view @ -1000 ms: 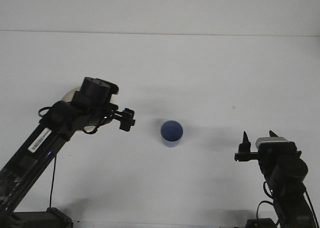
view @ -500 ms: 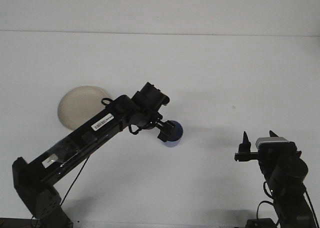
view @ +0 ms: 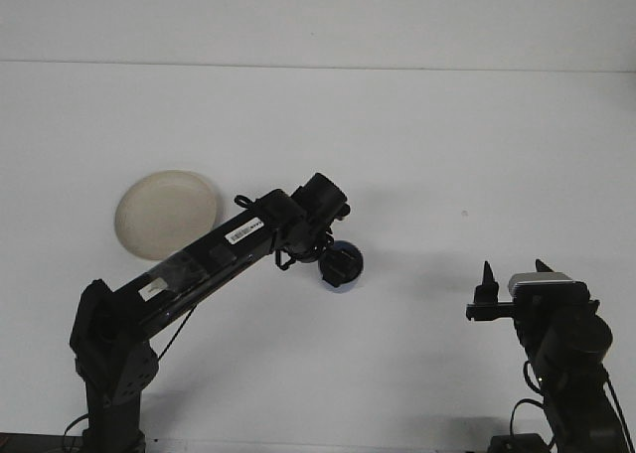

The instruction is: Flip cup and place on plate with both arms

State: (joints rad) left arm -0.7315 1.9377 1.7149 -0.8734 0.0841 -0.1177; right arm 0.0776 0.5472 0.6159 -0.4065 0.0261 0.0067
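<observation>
You have the left arm stretched out diagonally from the near left corner of the table (view: 417, 135) toward its middle, with the left gripper (view: 340, 265) sitting right on top of the blue cup (view: 345, 277), which stands about midway across the surface and somewhat nearer the front edge than the back. The gripper covers most of the cup, so only the lower rim and a sliver of its right side show; from this view you cannot tell whether its fingers are spread around the cup or already clamped on it. The plate (view: 165, 214) lies flat toward the left edge of the surface, well apart from the cup, with the arm's links passing just beside its near right rim. Your right gripper (view: 510, 274) is parked near the front right corner, pointing forward, its two dark fingertips (view: 487, 273) standing apart with a clear gap between them and nothing held
</observation>
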